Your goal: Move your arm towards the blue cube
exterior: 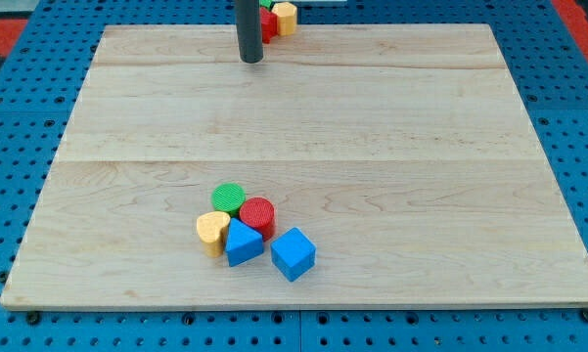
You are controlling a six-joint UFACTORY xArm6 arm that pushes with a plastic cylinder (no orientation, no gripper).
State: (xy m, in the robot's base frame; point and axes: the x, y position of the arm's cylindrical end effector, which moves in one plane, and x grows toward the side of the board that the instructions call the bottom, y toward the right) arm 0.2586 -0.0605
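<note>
The blue cube (294, 253) lies near the view's bottom, just right of a cluster of blocks. My tip (251, 60) is near the view's top, far above the cube and a little to its left. The cluster holds a blue triangular block (242, 242), a red cylinder (257, 214), a green cylinder (228, 199) and a yellow heart-shaped block (211, 232). The blue cube touches or nearly touches the blue triangular block.
At the view's top edge, just right of the rod, sit a yellow block (286, 17), a red block (268, 24) and a sliver of a green one (265, 4), partly hidden by the rod. The wooden board (421, 147) lies on a blue pegboard.
</note>
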